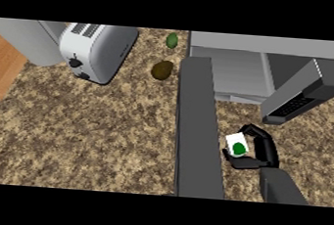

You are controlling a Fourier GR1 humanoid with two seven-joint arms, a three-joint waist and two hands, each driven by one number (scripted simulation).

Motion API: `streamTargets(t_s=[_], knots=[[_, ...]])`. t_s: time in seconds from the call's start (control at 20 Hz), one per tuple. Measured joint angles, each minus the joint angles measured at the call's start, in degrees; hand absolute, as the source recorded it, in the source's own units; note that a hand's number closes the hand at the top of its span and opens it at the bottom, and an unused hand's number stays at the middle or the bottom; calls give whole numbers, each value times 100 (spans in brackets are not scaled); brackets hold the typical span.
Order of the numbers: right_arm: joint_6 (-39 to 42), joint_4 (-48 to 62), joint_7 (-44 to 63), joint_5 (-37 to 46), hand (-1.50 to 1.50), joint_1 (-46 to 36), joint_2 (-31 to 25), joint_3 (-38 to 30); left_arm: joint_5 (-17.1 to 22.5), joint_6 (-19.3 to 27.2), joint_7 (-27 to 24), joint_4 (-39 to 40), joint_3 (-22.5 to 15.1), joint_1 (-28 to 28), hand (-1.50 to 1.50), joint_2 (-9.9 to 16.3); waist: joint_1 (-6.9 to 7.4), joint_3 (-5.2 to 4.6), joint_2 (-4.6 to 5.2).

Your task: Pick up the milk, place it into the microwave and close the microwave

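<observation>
Looking down from my head, I see the speckled brown counter [88, 138] spread out below me.

My right hand [260, 153] is down at about four o'clock. Its black fingers and thumb are curled around the milk [237, 144], a small white carton with a green spot on it. The fingers [264, 139] wrap over the top and far side, and the thumb sits under it. The milk is in front of the microwave [234, 72], not inside it. I can't tell if the carton touches the counter or is lifted a little.

The microwave sits at about one o'clock. Its dark door [196, 131] is swung wide open and runs from the middle down to six o'clock, just left of the milk. A dark panel with buttons [302, 94] sticks out at two o'clock.

A shiny toaster [98, 51] stands at eleven o'clock. A brown round thing [162, 70] lies near twelve o'clock, between the toaster and the microwave. A small green thing [173, 40] lies a bit past it, toward the top.

I do not see my left hand here.
</observation>
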Motion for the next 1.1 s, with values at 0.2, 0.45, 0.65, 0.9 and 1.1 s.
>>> streamTargets(t_s=[0.2, 0.45, 0.65, 0.9, 1.1], knots=[[-188, -19, 40, 52, 150, -266, 46, 14, 89, 62, 133, -5, 53, -28, -150, 55, -12, 1, 1], [-365, 44, 190, 13, 150, -736, -17, -92, 276, 54, 225, 62, 169, -164, -150, 169, 4, 3, 13], [-484, 162, 362, 33, 150, -1172, -128, -120, 322, 155, 365, 43, 155, -257, -150, 152, 21, 2, 21], [-591, 399, 823, 55, 150, -1813, -434, -185, 414, 138, 446, 66, 205, -446, -150, 263, 99, 4, 58], [-632, 576, 1115, 83, 150, -2161, -646, -215, 402, 157, 501, 56, 149, -561, -150, 249, 168, 8, 98]])
